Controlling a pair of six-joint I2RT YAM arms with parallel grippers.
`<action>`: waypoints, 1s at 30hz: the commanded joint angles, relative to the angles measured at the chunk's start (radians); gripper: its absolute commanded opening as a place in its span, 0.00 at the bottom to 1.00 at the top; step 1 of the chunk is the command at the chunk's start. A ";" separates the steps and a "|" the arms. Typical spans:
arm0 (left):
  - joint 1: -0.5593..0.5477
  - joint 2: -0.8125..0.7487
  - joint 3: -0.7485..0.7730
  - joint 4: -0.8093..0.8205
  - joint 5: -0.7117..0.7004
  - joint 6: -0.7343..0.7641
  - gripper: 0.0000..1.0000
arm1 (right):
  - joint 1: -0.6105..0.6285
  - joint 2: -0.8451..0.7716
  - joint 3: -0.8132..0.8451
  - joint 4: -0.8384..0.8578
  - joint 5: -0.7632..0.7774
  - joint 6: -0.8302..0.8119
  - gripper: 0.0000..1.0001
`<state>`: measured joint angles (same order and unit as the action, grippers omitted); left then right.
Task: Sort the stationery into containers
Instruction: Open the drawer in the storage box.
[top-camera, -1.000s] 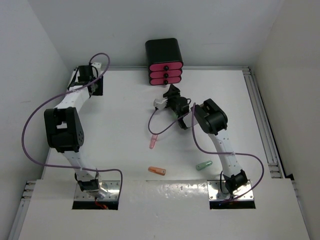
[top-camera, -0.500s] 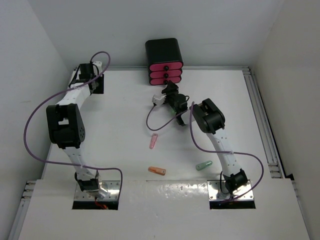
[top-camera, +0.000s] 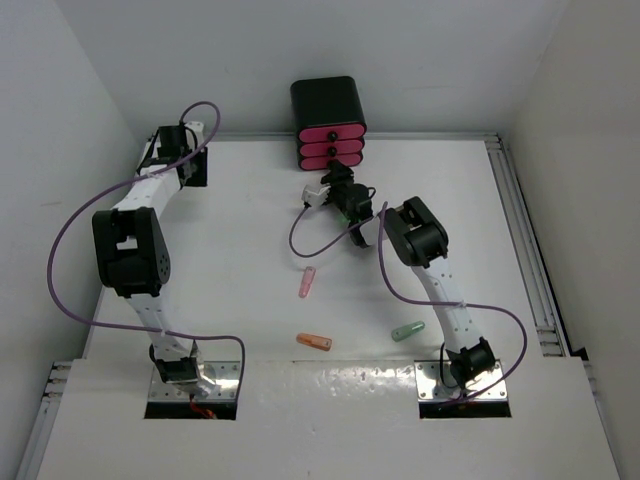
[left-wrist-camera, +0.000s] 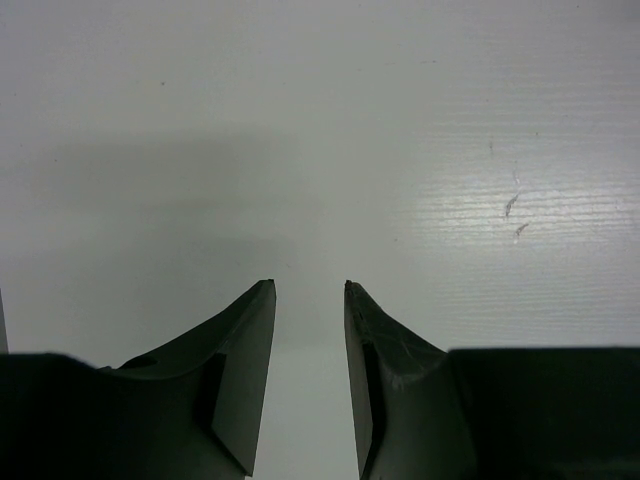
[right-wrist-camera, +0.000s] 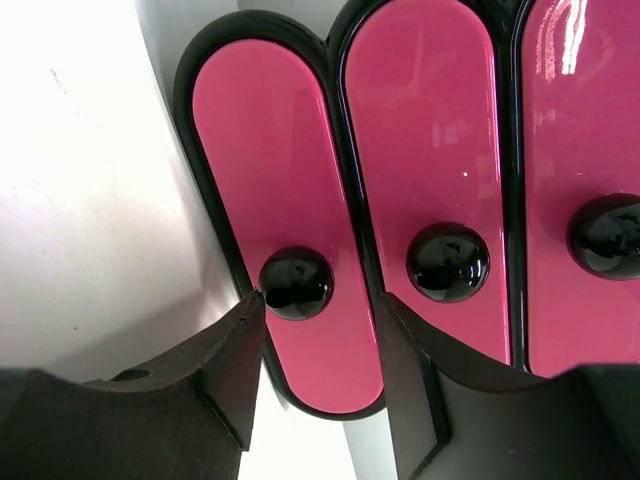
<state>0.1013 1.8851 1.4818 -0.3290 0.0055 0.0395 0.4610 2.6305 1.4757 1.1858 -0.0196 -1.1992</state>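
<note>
The containers are three pink drawers (top-camera: 331, 147) with dark round knobs, stacked in a black rounded box (top-camera: 329, 105) at the table's far edge. My right gripper (top-camera: 336, 182) is open just in front of them. In the right wrist view its fingertips (right-wrist-camera: 320, 300) straddle the lowest drawer (right-wrist-camera: 260, 160), and that drawer's knob (right-wrist-camera: 297, 283) sits just beyond them, close to the left fingertip. Three stationery sticks lie on the table: pink (top-camera: 307, 282), orange (top-camera: 314, 341) and green (top-camera: 407, 330). My left gripper (left-wrist-camera: 308, 287) stands open and empty over bare table at the far left (top-camera: 193, 170).
A purple cable loops from my right wrist over the table beside the pink stick (top-camera: 315, 255). Metal rails (top-camera: 525, 260) run along the table's right edge. White walls close in the back and both sides.
My right gripper has moved up the table toward the drawers, closing on the lowest knob. The left arm shifted slightly at first and then held still.
</note>
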 joint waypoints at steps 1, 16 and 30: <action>0.014 0.009 0.034 0.005 0.014 -0.024 0.39 | 0.005 -0.032 -0.011 -0.081 -0.039 0.087 0.48; -0.017 0.012 0.046 0.001 0.001 -0.058 0.39 | -0.019 -0.032 0.035 -0.141 -0.083 0.159 0.47; -0.084 -0.004 0.038 0.005 -0.081 -0.044 0.39 | -0.041 0.002 0.087 -0.178 -0.097 0.178 0.43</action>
<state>0.0311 1.8973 1.4933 -0.3363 -0.0475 -0.0044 0.4335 2.6125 1.5288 1.0508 -0.0910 -1.0615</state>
